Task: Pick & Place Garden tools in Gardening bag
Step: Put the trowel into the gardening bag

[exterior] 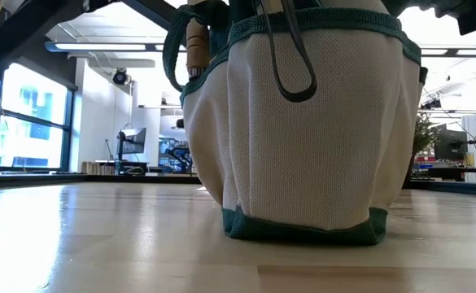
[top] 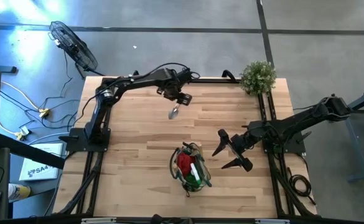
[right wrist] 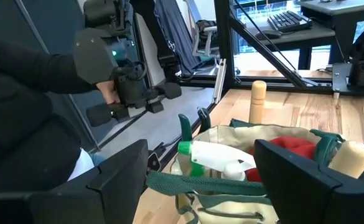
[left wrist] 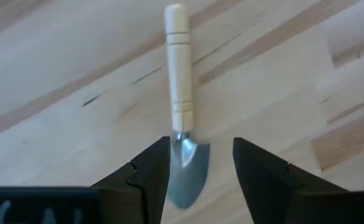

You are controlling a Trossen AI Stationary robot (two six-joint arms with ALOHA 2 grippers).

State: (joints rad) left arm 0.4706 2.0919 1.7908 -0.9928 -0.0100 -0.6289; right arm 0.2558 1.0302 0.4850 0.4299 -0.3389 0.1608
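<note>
The left hand (top: 180, 99) hangs spread above 1 trowel (top: 175, 112) lying far on the desk (top: 132, 130). Closing on its slick blade risks slipping. The right hand (top: 231, 151) waits spread beside the gardening bag (top: 190, 168).

A pale wooden table (top: 138, 180) made of long glued strips carries everything here, with a dark metal frame running along its edges. On its bare middle, toward the far side, lies a small trowel (top: 175, 112) with a metal blade and a light wooden handle, flat on the boards and well apart from the rest. Nearer the front edge stands a round fabric bag (top: 190, 167), cream cloth with dark green trim at the base, resting upright on the wood and filled with tools. In the far right corner sits a bushy green plant (top: 257, 77), close to the frame rail.
</note>
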